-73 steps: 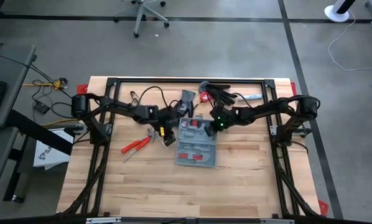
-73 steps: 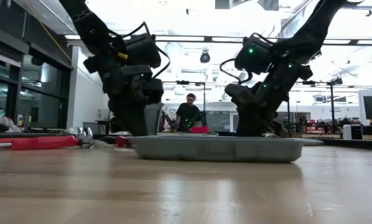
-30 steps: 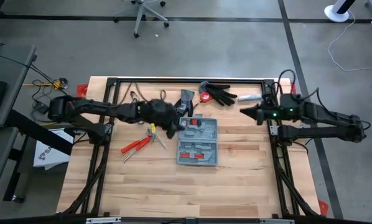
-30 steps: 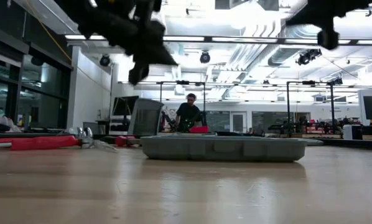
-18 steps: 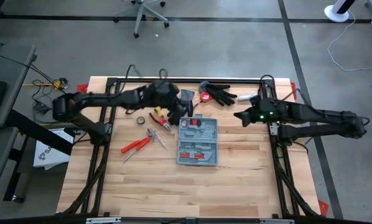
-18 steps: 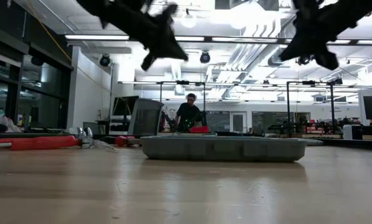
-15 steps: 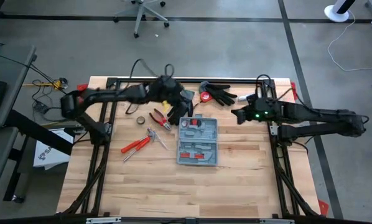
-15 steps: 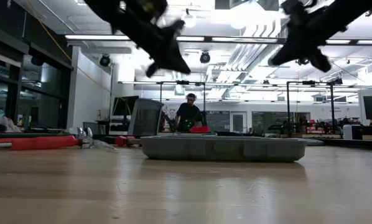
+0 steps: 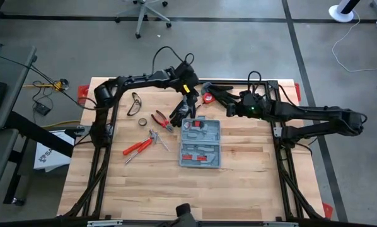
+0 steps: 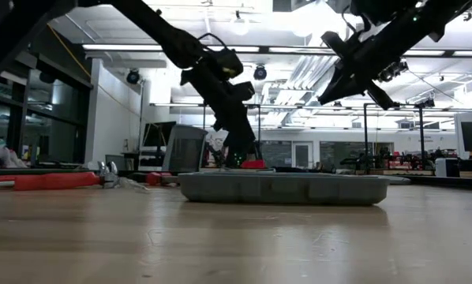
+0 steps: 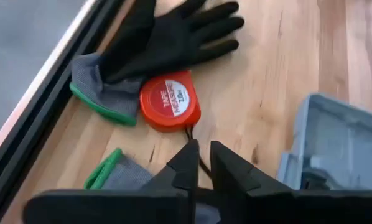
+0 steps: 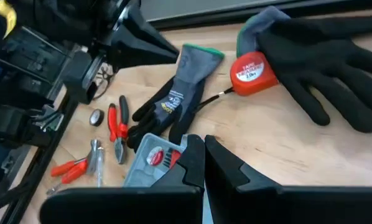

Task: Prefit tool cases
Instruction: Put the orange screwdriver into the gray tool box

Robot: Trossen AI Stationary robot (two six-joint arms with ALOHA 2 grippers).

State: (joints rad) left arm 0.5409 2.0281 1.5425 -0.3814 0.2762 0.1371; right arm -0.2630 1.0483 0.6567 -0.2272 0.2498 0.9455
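Reaching over the far edge of the table, the left gripper (image 9: 186, 96) hovers by a black glove (image 9: 179, 113), fingers parted only a sliver and empty. Nearer, the open tool case (image 9: 199, 144) lies mid-table. Rightward, the right gripper (image 9: 215, 92) hangs shut, empty, above the tape measure (image 9: 208, 98). My guess: next comes picking a tool to seat.

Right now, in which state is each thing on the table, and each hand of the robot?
tool case: open, lying flat, red-handled tools inside.
left hand: slightly open, empty.
right hand: shut, empty.
tape measure: tape wound in, lying flat.
black glove: unworn, lying flat.
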